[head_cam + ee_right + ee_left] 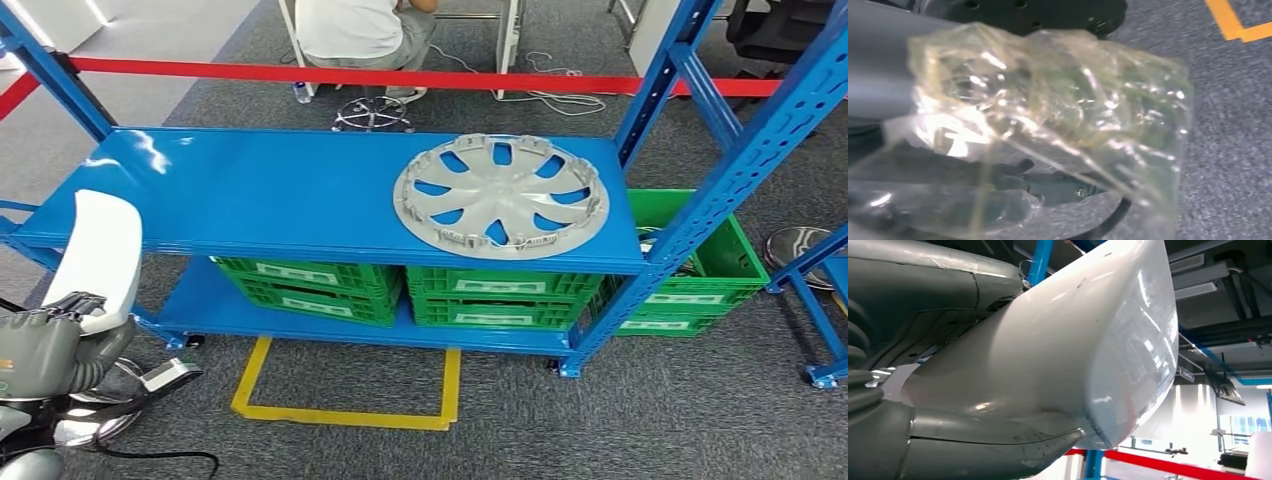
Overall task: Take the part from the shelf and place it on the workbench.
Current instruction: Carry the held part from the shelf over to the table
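Note:
My left hand (pixel 62 335) holds a smooth white curved part (pixel 100 250) at the lower left of the head view, in front of the left end of the blue shelf (pixel 250 190) and apart from it. In the left wrist view the white part (pixel 1073 350) lies against the grey palm, with the thick thumb (pixel 978 455) pressed along one side of it. In the right wrist view, crumpled clear plastic (pixel 1058 115) covers my right hand (pixel 998 172), and its fingers are mostly hidden. That hand hangs low over grey carpet.
A silver wheel cover (pixel 500 195) lies flat on the right half of the shelf top. Green crates (pixel 500 295) fill the lower shelf and another sits at the right (pixel 720 270). Blue uprights (pixel 740 160), red barrier tape (pixel 400 77), a seated person (pixel 360 30), yellow floor tape (pixel 345 415).

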